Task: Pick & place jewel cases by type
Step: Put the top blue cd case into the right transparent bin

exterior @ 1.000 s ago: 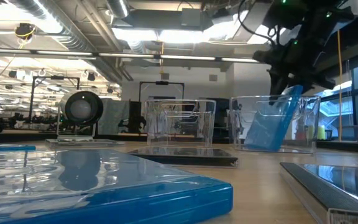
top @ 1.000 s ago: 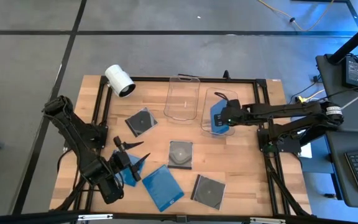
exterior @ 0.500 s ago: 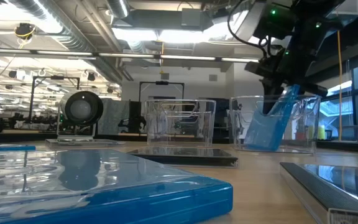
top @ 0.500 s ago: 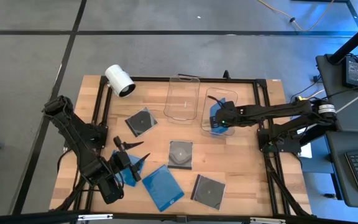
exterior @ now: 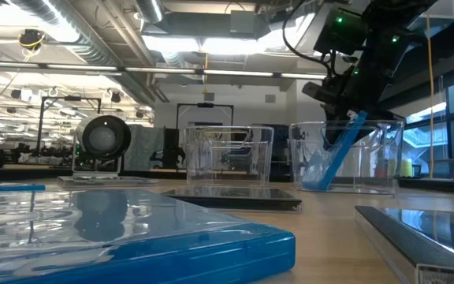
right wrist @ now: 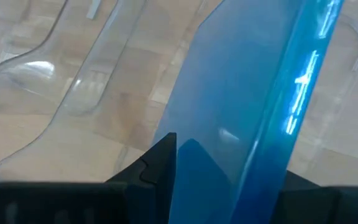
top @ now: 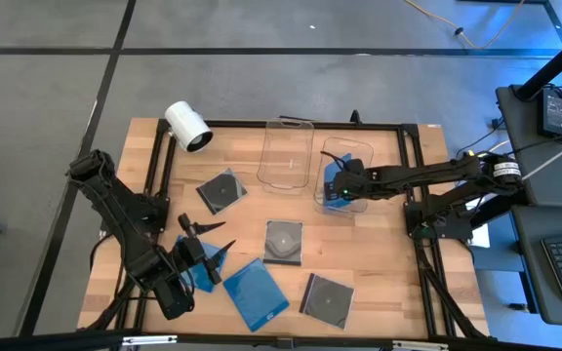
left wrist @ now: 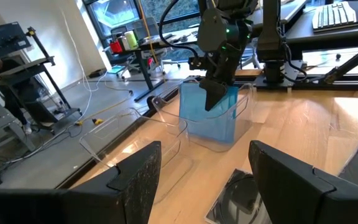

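My right gripper (top: 340, 187) is shut on a solid blue jewel case (exterior: 336, 154) inside the right clear tub (top: 347, 161); it also shows in the left wrist view (left wrist: 214, 99). My left gripper (top: 224, 237) is open and empty at the table's near left, above part of another blue case (top: 201, 271). A third blue case (top: 256, 292) lies flat near the front edge. Three dark cases with discs (top: 220, 190) (top: 283, 241) (top: 327, 297) lie flat on the table. My right gripper pinches the blue case's upper edge (left wrist: 211, 93) between its two fingers, coming from above and slanting from the table's right. The case stands tilted in the tub, its lower end (exterior: 312, 183) at the tub's bottom. In the right wrist view the case (right wrist: 241, 106) runs out between the fingers.
A second clear tub (top: 289, 154) stands left of the one in use. A white cylinder (top: 187, 127) lies at the far left corner. Black frame rails (top: 418, 224) run along the table's edges.
My right gripper has gone a little toward the table's left and down over the tub, still shut on the blue case. The case has turned more edge-on in the low view and leans steeper, its lower end staying in the tub.
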{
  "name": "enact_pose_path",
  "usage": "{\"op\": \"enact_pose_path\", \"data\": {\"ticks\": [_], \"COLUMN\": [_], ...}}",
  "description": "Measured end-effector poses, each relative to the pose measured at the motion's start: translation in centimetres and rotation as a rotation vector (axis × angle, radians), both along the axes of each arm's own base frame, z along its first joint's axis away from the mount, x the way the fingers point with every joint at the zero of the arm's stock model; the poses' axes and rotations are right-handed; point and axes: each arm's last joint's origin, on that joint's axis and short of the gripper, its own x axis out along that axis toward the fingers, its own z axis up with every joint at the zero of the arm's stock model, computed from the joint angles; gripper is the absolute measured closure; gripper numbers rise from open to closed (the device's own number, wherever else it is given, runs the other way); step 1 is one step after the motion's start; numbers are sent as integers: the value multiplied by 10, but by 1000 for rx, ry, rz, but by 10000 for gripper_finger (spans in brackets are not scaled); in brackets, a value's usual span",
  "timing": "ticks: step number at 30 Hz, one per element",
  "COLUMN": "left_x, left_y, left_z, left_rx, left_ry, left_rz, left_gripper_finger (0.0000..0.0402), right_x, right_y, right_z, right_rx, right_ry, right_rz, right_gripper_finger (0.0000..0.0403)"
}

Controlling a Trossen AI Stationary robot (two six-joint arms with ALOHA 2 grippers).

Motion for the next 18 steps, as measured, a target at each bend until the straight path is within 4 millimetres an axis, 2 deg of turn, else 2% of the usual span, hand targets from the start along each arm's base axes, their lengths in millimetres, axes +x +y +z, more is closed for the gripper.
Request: {"op": "enact_pose_path", "data": {"ticks": [7, 18], "left_x": [0, 0], "left_y": [0, 0], "left_z": [0, 0], "left_rx": [0, 1], "left_ry": [0, 0], "left_rz": [0, 0], "left_gripper_finger": [162, 162], "right_x": [1, -1], "right_y": [-2, -1], "right_z": [1, 5], "right_rx": [-59, -98], "right_ry": [-10, 35], "right_rz": [-21, 89], "right_gripper_finger": [282, 282]}}
